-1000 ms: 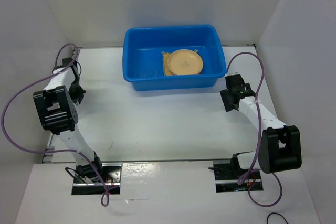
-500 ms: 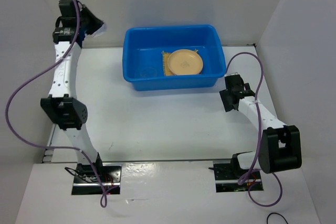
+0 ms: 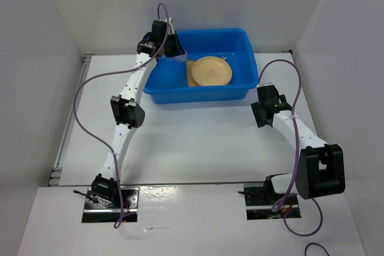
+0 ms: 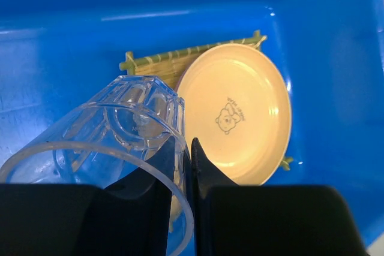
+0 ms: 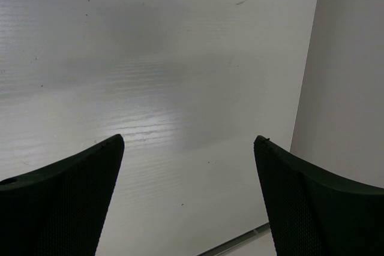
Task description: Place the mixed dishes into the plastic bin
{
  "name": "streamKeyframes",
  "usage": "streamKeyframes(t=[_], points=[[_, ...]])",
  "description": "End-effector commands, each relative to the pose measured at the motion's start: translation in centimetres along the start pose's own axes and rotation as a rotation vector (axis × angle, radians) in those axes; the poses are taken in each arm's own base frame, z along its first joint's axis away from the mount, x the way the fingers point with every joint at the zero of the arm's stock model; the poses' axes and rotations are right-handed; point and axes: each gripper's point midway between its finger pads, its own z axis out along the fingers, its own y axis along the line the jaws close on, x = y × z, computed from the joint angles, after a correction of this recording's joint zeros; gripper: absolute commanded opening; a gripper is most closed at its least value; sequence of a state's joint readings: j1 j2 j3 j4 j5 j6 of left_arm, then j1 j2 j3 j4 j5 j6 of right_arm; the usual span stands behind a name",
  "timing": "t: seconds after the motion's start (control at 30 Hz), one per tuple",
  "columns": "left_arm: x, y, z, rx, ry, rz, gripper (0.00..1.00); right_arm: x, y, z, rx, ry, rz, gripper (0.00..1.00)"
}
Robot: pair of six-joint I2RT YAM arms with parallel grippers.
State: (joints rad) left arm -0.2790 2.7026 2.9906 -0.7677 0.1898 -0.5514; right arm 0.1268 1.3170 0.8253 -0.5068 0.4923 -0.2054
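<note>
The blue plastic bin stands at the back middle of the table. Inside it, a round tan-orange plate lies on the square bamboo mat. My left gripper hangs over the bin's back left part, shut on the wall of a clear cup. In the left wrist view the gripper pinches the cup at its rim, above the plate, the mat and the bin floor. My right gripper is open and empty over bare table. The pink plate does not show, and a second clear cup shows faintly in the bin's front left part.
White walls close in the table on the left, back and right. The right gripper is close to the right wall, just off the bin's right front corner. The table edge rail shows below it.
My left arm has swung from the table's far left, up past the back left corner, and over to the bin's back left part with the cup. The right arm has not moved.
</note>
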Motion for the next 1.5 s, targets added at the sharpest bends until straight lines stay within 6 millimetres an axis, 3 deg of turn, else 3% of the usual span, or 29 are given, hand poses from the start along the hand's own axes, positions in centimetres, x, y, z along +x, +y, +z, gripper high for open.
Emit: streamKeyframes(t=[0.0, 0.1, 0.23, 0.27, 0.33, 0.57, 0.73, 0.83, 0.93, 1.0, 1.03, 1.07, 1.13, 1.17, 1.2, 1.27, 1.3, 1.37, 1.4, 1.47], points=[[-4.3, 0.8, -2.1, -0.052, -0.139, 0.062, 0.03, -1.4, -0.6, -0.6, 0.028, -0.066, 0.048, 0.93], [-1.1, 3.2, 0.0, -0.099, -0.048, 0.066, 0.03, -1.3, -0.4, -0.4, 0.027, -0.058, 0.043, 0.94], [0.6, 4.7, 0.7, -0.155, -0.002, 0.133, 0.03, -1.2, -0.3, -0.2, 0.026, -0.05, 0.039, 0.94], [1.1, 4.3, 0.8, -0.164, 0.006, 0.151, 0.03, -1.2, -0.3, -0.2, 0.026, -0.05, 0.039, 0.94], [2.7, 5.6, 1.6, -0.195, 0.046, 0.144, 0.03, -1.2, -0.3, -0.2, 0.026, -0.05, 0.039, 0.94], [5.5, 8.4, 2.2, -0.278, 0.13, 0.096, 0.03, -1.1, -0.2, 0.0, 0.025, -0.042, 0.034, 0.94], [7.0, 9.6, 1.3, -0.343, 0.19, 0.071, 0.1, -1.1, -0.2, 0.0, 0.025, -0.042, 0.034, 0.94], [7.7, 9.8, 0.9, -0.357, 0.219, 0.058, 0.18, -1.1, -0.2, 0.0, 0.025, -0.042, 0.034, 0.94], [7.6, 9.7, 0.7, -0.357, 0.219, 0.058, 0.45, -1.1, 0.0, 0.0, 0.016, -0.044, 0.034, 0.94], [6.8, 9.2, 0.3, -0.349, 0.2, 0.06, 0.57, -1.1, 0.0, 0.0, 0.016, -0.044, 0.034, 0.94], [6.4, 8.8, 0.0, -0.344, 0.19, 0.061, 0.7, -1.1, 0.0, 0.0, 0.016, -0.044, 0.034, 0.94], [5.8, 8.8, -0.2, -0.351, 0.172, 0.065, 0.77, -1.2, -0.2, -0.2, 0.017, -0.051, 0.038, 0.94], [3.5, 7.5, -1.9, -0.347, 0.114, 0.064, 0.91, -1.2, -0.2, -0.2, 0.017, -0.052, 0.038, 0.94], [2.4, 7.8, -2.7, -0.367, 0.083, 0.053, 0.94, -1.2, 0.0, -0.2, 0.008, -0.053, 0.038, 0.94], [0.0, 6.5, -4.5, -0.363, 0.018, 0.049, 0.97, -1.2, 0.0, -0.2, 0.008, -0.053, 0.038, 0.94], [-3.6, 5.8, -7.0, -0.407, -0.102, 0.059, 1.0, -1.4, -0.1, -0.4, 0.009, -0.062, 0.043, 0.94], [-6.4, 4.2, -9.6, -0.39, -0.183, 0.075, 1.0, -1.4, -0.1, -0.4, 0.009, -0.062, 0.043, 0.94], [-10.3, 3.3, -12.0, -0.366, -0.305, 0.082, 1.0, -1.5, -0.3, -0.6, 0.011, -0.072, 0.048, 0.94], [-12.3, 2.0, -14.4, -0.331, -0.365, 0.081, 1.0, -1.5, -0.3, -0.6, 0.011, -0.072, 0.048, 0.94], [-14.7, 0.8, -16.6, -0.294, -0.447, 0.07, 1.0, -1.5, -0.3, -0.6, 0.011, -0.072, 0.048, 0.94]])
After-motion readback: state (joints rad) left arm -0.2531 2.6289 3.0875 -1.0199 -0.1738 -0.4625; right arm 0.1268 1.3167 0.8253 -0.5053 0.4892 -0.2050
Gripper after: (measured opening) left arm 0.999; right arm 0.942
